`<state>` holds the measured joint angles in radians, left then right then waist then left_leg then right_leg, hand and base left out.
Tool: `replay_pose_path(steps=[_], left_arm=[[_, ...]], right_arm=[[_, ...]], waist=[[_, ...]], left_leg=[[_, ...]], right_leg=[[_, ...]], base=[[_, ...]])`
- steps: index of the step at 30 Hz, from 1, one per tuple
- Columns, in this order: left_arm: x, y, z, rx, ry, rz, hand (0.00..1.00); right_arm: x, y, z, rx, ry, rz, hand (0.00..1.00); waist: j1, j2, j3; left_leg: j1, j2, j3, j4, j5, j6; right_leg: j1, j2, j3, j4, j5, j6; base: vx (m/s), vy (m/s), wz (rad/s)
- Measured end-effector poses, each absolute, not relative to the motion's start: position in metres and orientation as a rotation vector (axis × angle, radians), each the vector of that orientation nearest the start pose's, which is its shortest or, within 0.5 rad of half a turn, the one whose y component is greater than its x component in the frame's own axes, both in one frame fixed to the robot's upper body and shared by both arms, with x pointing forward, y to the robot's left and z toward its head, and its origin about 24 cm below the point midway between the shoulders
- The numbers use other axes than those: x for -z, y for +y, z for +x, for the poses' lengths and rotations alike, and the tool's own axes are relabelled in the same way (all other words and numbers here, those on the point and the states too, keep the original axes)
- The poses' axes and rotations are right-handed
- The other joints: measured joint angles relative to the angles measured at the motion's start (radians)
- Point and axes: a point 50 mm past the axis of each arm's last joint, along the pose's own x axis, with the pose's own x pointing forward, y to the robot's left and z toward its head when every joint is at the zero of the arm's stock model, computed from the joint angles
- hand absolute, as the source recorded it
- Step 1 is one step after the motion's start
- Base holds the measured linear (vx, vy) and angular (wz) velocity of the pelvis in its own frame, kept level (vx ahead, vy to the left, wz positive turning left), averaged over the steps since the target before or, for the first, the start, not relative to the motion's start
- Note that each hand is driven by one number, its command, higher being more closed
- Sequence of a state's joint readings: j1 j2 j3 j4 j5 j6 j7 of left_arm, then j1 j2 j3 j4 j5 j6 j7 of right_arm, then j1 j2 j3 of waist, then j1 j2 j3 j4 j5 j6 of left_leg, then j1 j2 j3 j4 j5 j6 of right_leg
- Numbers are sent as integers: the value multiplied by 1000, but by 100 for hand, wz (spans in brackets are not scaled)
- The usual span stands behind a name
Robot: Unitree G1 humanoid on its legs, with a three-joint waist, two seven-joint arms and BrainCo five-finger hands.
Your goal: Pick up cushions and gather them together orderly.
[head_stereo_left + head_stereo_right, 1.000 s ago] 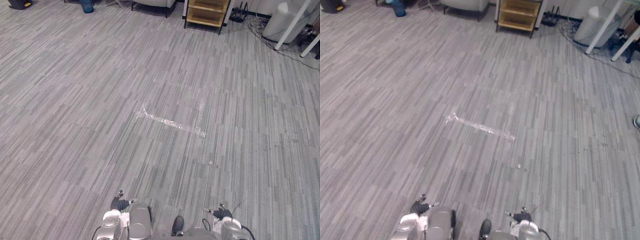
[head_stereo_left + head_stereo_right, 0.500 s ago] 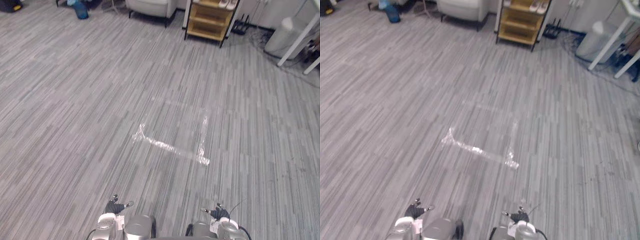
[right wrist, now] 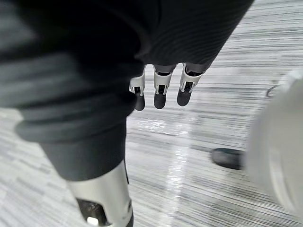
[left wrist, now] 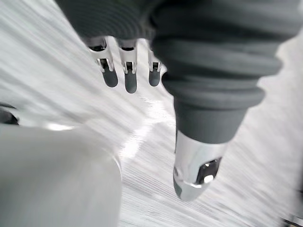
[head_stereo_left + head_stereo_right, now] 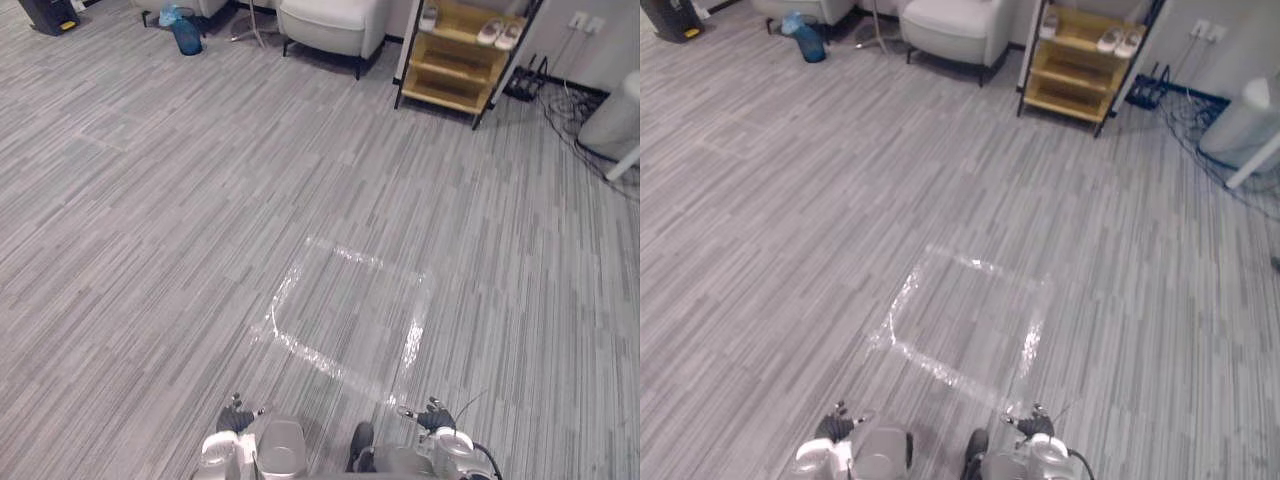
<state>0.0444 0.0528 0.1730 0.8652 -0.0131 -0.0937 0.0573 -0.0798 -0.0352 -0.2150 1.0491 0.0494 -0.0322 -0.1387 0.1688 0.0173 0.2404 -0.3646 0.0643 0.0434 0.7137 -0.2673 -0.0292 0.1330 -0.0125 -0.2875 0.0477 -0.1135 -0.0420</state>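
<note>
The left hand [image 5: 237, 418] is hanging at seven o'clock, the right hand [image 5: 432, 420] at five, fingers [image 4: 130, 78] relaxed wide, holding nothing; a tape square [image 5: 300, 348] is lying on the floor [image 5: 150, 200] ahead.

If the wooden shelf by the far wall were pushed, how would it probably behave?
The wooden shelf looks stiff, with a dark frame and open boards, so it would probably move as one piece. It stands on thin legs, so a high push might tip it. The shoes lie loose on its upper board and could slide off.
</note>
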Motion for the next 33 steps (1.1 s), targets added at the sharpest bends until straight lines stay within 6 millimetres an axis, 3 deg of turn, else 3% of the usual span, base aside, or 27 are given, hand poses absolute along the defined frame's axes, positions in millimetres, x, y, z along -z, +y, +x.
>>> replay_pose_path(steps=[1, 2, 3, 4, 5, 6, 8, 9, 10, 11, 12, 14, 16, 19, 20, 21, 22, 23, 24, 26, 28, 30, 32, 33], left_arm=[[131, 199, 151, -252, 802, -8, 0], [132, 197, 149, -256, 808, -23, 0], [133, 197, 147, -265, 816, -31, 0], [134, 198, 146, -271, 820, -32, 0], [131, 205, 149, -278, 809, -14, 0], [131, 206, 150, -279, 806, -12, 0], [131, 207, 149, -284, 811, -11, 0], [132, 208, 148, -284, 817, -9, 0], [133, 208, 148, -281, 830, -5, 0], [133, 208, 147, -274, 836, 2, 0], [134, 207, 147, -263, 848, 7, 0], [136, 203, 147, -243, 854, 8, 0], [138, 199, 143, -232, 873, 7, 0], [141, 197, 140, -228, 891, 3, 0], [142, 197, 137, -229, 903, 5, 0], [144, 200, 133, -237, 914, 8, 0], [144, 203, 131, -243, 920, 13, 0], [145, 199, 130, -240, 922, 6, 0], [147, 195, 127, -236, 933, -4, 0], [148, 192, 126, -247, 939, -27, 0], [148, 187, 127, -245, 938, -45, 0], [145, 183, 136, -236, 905, -54, 0], [142, 185, 140, -234, 884, -49, 0], [141, 184, 143, -226, 879, -45, 0]], right_arm=[[140, -198, 160, 349, 925, 44, 0], [139, -204, 161, 363, 914, 36, 0], [139, -203, 161, 364, 914, 35, 0], [139, -201, 161, 363, 916, 37, 0], [142, -190, 159, 348, 926, 62, 0], [141, -186, 161, 340, 922, 69, 0], [142, -178, 160, 326, 924, 86, 0], [142, -177, 159, 322, 923, 89, 0], [142, -178, 158, 321, 921, 89, 0], [143, -179, 156, 324, 922, 89, 0], [145, -181, 147, 334, 938, 88, 0], [149, -182, 134, 341, 968, 89, 0], [150, -182, 131, 348, 976, 94, 0], [150, -182, 135, 342, 974, 94, 0], [151, -180, 134, 337, 987, 95, 0], [154, -179, 130, 333, 1010, 95, 0], [155, -181, 126, 334, 1024, 91, 0], [155, -187, 125, 338, 1032, 72, 0], [155, -192, 126, 342, 1027, 61, 0], [155, -195, 123, 350, 1035, 57, 0], [155, -197, 124, 353, 1031, 56, 0], [155, -197, 123, 357, 1036, 52, 0], [154, -196, 126, 357, 1029, 54, 0], [151, -196, 135, 351, 1005, 55, 0]], waist=[[3, -6, -1], [12, 11, -6], [29, 11, -7], [40, 4, -10], [40, -39, -7], [43, -47, -4], [55, -64, -17], [59, -69, -21], [58, -72, -22], [54, -74, -23], [42, -74, -25], [18, -63, -28], [0, -62, -34], [-16, -56, -37], [-16, -61, -39], [-18, -84, -48], [-19, -95, -60], [-8, -76, -84], [-11, -36, -88], [-18, 0, -88], [-17, 9, -83], [-7, 9, -70], [6, -5, -63], [7, -1, -63]], left_leg=[[-4, -29, -9, -219, 53, -12], [-2, -43, -26, -452, 177, -19], [11, -44, -22, -489, 276, -25], [30, -55, -8, -497, 345, 12], [35, -84, 3, -471, 301, 56], [33, -88, 6, -442, 288, 65], [62, -94, 30, -356, 177, 92], [90, -98, 34, -356, 149, 93], [142, -106, 36, -364, 110, 94], [171, -113, 34, -371, 92, 90], [240, -123, 33, -398, 70, 85], [336, -125, 31, -441, 58, 97], [430, -118, 34, -496, 56, 96], [506, -81, 50, -509, 28, 49], [527, -83, 56, -524, 20, 36], [546, -108, 36, -527, 11, 22], [554, -123, 18, -525, 9, 20], [558, -111, -12, -515, 6, 23], [553, -89, -44, -477, -5, 24], [512, -61, -69, -346, -30, 13], [389, -37, -74, -56, -28, -14], [274, 3, -64, 121, -97, 2], [216, 1, -87, 32, -132, 3], [175, -11, -179, -148, -112, -5]], right_leg=[[17, -7, 0, -16, -13, 20], [48, -5, 4, -41, -33, 41], [72, -7, 17, -46, -50, 54], [94, -13, 22, -47, -63, 69], [102, -48, 17, -30, -65, 70], [101, -56, 19, -8, -63, 70], [77, -88, 49, 173, -66, 77], [36, -106, 58, 300, -67, 99], [-64, -148, 80, 543, -34, 156], [-109, -168, 91, 665, -25, 171], [-180, -202, 91, 842, -25, 174], [-260, -231, 54, 953, -44, 146], [-324, -237, -12, 898, -87, 128], [-379, -171, -109, 557, -65, 81], [-379, -127, -115, 379, 25, 62], [-383, -100, -79, 256, 195, 36], [-381, -99, -74, 249, 181, -34], [-365, -76, -49, 220, 146, -38], [-322, -41, -54, 151, 147, -38], [-264, 0, -65, 81, 144, -41], [-200, 24, -72, 32, 113, -49], [-146, 36, -89, 34, 79, -50], [-111, 25, -81, 33, 72, -29], [-107, 15, -57, 42, 59, -1]], base=[[498, 80, -9], [518, 122, -20], [546, 127, -23], [673, 121, -3], [566, 83, 10], [654, 105, 19], [506, 122, -3], [444, 138, -22], [433, 135, -21], [445, 132, -12], [377, 96, 2], [461, 79, 13], [526, 37, 1], [416, -46, -13], [427, -95, -2], [431, -121, 7], [448, -183, -14], [530, -216, -29], [438, -173, -36], [319, -109, -2], [351, -83, 29], [258, -3, 22], [256, 96, -23], [231, 212, -45]])
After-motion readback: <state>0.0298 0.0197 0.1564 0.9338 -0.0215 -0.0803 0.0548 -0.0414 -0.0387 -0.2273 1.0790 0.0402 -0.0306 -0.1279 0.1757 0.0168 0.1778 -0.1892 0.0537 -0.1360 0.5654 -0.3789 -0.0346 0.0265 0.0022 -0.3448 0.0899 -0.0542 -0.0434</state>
